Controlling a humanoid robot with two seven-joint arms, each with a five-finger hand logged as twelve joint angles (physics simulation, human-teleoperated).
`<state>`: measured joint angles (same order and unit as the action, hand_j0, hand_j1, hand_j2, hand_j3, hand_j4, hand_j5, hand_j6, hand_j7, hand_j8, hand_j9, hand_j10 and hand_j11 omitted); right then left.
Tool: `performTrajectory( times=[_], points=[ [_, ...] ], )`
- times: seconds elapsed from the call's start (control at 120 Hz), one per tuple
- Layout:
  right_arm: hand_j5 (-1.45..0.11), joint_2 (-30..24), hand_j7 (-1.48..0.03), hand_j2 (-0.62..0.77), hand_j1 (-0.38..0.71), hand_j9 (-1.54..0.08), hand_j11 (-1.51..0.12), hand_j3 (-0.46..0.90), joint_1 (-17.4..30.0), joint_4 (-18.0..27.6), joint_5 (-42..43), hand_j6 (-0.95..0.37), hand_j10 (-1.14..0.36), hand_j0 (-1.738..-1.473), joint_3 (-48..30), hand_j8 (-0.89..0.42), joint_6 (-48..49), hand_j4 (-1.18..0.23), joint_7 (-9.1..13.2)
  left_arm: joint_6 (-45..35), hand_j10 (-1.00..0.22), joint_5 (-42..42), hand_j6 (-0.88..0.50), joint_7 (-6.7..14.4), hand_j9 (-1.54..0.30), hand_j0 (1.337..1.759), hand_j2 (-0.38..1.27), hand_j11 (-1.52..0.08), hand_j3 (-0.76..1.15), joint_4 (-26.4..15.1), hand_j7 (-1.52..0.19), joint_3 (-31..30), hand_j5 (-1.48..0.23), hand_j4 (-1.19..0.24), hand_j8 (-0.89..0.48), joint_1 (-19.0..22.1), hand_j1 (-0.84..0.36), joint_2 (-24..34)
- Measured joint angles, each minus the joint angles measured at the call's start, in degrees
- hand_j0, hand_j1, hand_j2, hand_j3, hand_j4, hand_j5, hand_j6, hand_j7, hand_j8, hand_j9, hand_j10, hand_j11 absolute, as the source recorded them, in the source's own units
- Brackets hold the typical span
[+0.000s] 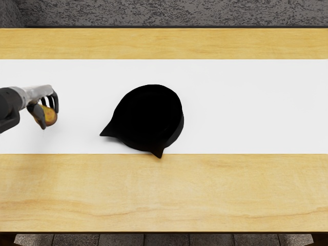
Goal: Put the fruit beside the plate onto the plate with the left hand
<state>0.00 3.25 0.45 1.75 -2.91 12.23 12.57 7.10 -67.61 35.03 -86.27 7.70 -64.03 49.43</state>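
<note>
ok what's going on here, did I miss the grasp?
The left hand, reaching in from the left edge, has its fingers curled around a small orange-brown fruit. It sits well left of the black plate, which has nothing on it yet. Both are over the white strip running across the wooden table. Whether the fruit is lifted can't be told. The right arm isn't in view.

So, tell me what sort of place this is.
Seemingly a simulated tabletop test scene: a wooden table with a white strip, one black plate, and the left hand closed on a brownish-orange fruit.
</note>
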Motion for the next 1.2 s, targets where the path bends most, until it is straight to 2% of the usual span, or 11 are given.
performTrajectory(
  times=[0.067,0.267,0.392,0.592,0.617,0.725,0.758,0.775,1.033,1.175,1.2],
  points=[
    [0.00,0.00,0.00,0.00,-0.35,0.00,0.00,0.00,0.00,0.00,0.00,0.00,0.00,-1.658,0.00,0.00,0.00,0.00,0.00,0.48,-0.67,0.72,-0.39,-0.03,-1.06,1.653,0.55,-1.05,0.00,-0.05,-1.08,0.05,-1.09,-0.72,-0.38,-1.22,-0.35,0.41],
    [0.00,0.00,0.00,0.00,-0.35,0.00,0.00,0.00,0.00,0.06,0.00,0.00,0.00,-1.658,0.03,0.00,0.08,0.00,0.00,2.44,-0.69,2.59,-0.45,-0.04,-1.07,1.655,0.68,-1.06,0.00,-0.33,-1.07,0.57,-1.11,-0.75,-0.40,-4.14,-0.37,1.58],
    [0.00,0.00,0.00,0.00,-0.35,0.00,0.00,0.00,0.00,0.02,0.00,0.00,0.00,-1.658,0.01,0.00,0.03,0.00,0.00,3.62,-0.73,4.08,-0.47,-0.04,-1.07,1.655,0.69,-1.07,0.00,-0.56,-1.08,0.74,-1.11,-0.77,-0.43,-6.32,-0.36,1.51],
    [0.00,0.00,0.00,0.00,-0.35,0.00,0.00,0.00,0.00,0.00,0.00,0.00,0.00,-1.658,0.02,0.00,-0.06,0.00,0.00,5.51,-0.71,6.64,-0.44,-0.04,-1.08,1.655,0.73,-1.08,0.00,-0.65,-1.10,0.93,-1.14,-0.78,-0.41,-10.13,-0.39,1.34],
    [0.00,0.00,0.00,0.00,-0.35,0.00,0.00,0.00,0.00,0.00,0.00,0.00,0.00,-1.658,0.01,0.00,-0.06,0.00,0.00,5.80,-0.68,7.07,-0.41,-0.04,-1.08,1.655,0.76,-1.09,0.00,-0.66,-1.11,0.95,-1.15,-0.77,-0.38,-10.64,-0.41,1.26],
    [0.00,0.00,0.00,0.00,-0.35,0.00,0.00,0.00,0.00,0.00,0.00,0.00,0.00,-1.658,0.01,0.00,-0.08,0.00,0.00,6.64,-0.69,8.73,-0.44,-0.05,-1.10,1.656,0.76,-1.10,0.00,-0.66,-1.11,1.06,-1.15,-0.79,-0.43,-13.23,-0.41,0.88],
    [0.00,0.00,0.00,0.00,-0.35,0.00,0.00,0.00,0.00,0.00,0.00,0.00,0.00,-1.658,0.03,0.00,-0.09,0.00,0.00,6.79,-0.71,9.18,-0.49,-0.04,-1.10,1.656,0.77,-1.10,0.00,-0.66,-1.11,1.07,-1.14,-0.80,-0.44,-13.35,-0.40,0.07],
    [0.00,0.00,0.00,0.00,-0.35,0.00,0.00,0.00,0.00,0.00,0.00,0.00,0.00,-1.658,0.02,0.00,-0.09,0.00,0.00,6.87,-0.71,9.45,-0.46,-0.04,-1.10,1.656,0.77,-1.10,0.00,-0.66,-1.11,1.11,-1.15,-0.80,-0.44,-13.45,-0.40,-0.29],
    [0.00,0.00,0.00,0.00,-0.35,0.00,0.00,0.00,0.00,-0.01,0.00,0.00,0.00,-1.658,0.05,0.00,-0.10,0.00,0.00,8.86,-0.73,13.45,-0.51,-0.04,-1.12,1.654,0.97,-1.12,0.00,-0.67,-1.13,4.55,-1.16,-0.81,-0.50,-15.38,-0.47,-5.17],
    [0.00,0.00,0.00,0.00,-0.35,0.00,0.00,0.00,0.00,-0.01,0.00,0.00,0.00,-1.658,0.08,0.00,-0.09,0.00,0.00,9.41,-0.77,15.29,-0.56,-0.03,-1.12,1.653,0.87,-1.12,0.00,-0.67,-1.13,5.28,-1.14,-0.82,-0.52,-16.57,-0.44,-8.14],
    [0.00,0.00,0.00,0.00,-0.35,0.00,0.00,0.00,0.00,-0.01,0.00,0.00,0.00,-1.658,0.08,0.00,-0.09,0.00,0.00,9.48,-0.76,15.51,-0.57,-0.03,-1.13,1.653,0.95,-1.12,0.00,-0.67,-1.13,5.36,-1.15,-0.81,-0.51,-17.02,-0.46,-8.59]
  ],
)
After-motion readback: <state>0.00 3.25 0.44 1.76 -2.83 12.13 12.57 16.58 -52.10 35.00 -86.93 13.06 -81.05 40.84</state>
